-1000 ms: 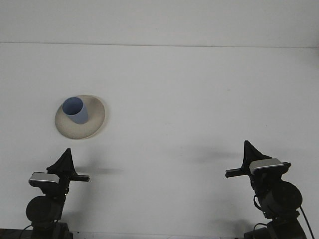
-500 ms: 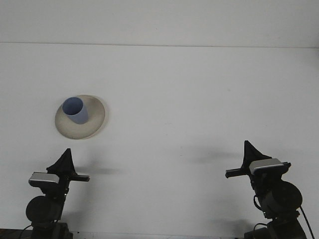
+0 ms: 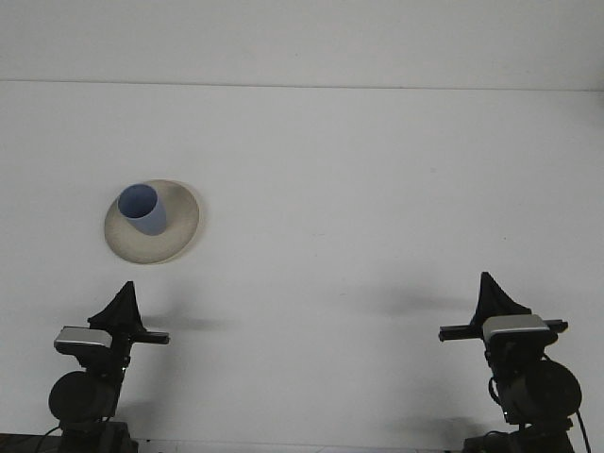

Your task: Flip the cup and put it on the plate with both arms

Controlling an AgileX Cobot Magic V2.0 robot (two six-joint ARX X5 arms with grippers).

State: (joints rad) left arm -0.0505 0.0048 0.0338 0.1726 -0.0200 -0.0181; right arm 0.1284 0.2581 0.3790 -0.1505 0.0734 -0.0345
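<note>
We see the white table filling the frame. Beige plate sits left of centre, blue cup on it, mouth up. Left end effector lower left, right end effector lower right (neither holds anything; we cannot tell the opening).

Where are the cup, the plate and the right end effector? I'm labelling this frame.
blue cup (image 3: pixel 142 209): front view, on its side wall below the open mouth.
plate (image 3: pixel 185 217): front view, on the bare right rim.
right end effector (image 3: pixel 493 300): front view, on the dark pointed tip.
</note>
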